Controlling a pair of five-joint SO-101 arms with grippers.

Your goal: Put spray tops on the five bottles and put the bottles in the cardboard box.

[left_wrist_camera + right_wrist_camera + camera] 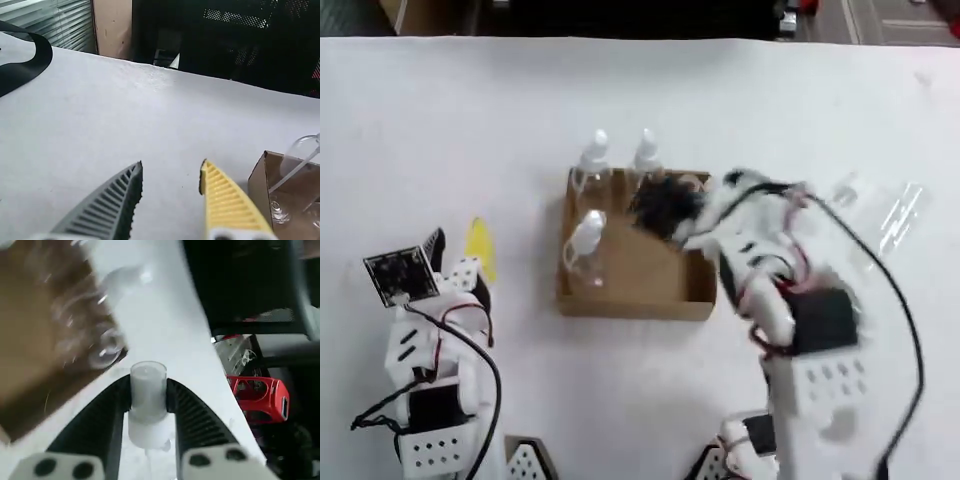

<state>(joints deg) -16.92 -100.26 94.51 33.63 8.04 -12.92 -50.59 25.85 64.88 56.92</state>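
Observation:
The open cardboard box point(650, 275) sits mid-table. Three clear bottles with white spray tops are in it: two at its far edge point(593, 165) point(645, 155) and one at its left side point(585, 240). My right gripper point(665, 212) hangs over the box's far right corner. In the right wrist view, this gripper point(148, 385) is shut on a white spray top point(148, 407), beside the box wall point(45, 350). Whether a bottle hangs under the top is hidden. My left gripper point(170, 182) is open over bare table, left of the box point(262, 182).
Clear plastic bottles point(895, 212) lie blurred on the table to the right of the box. The table's far edge point(640, 38) borders dark furniture. The left arm's base point(435, 400) stands at the near left, the right arm's base point(820, 370) at the near right.

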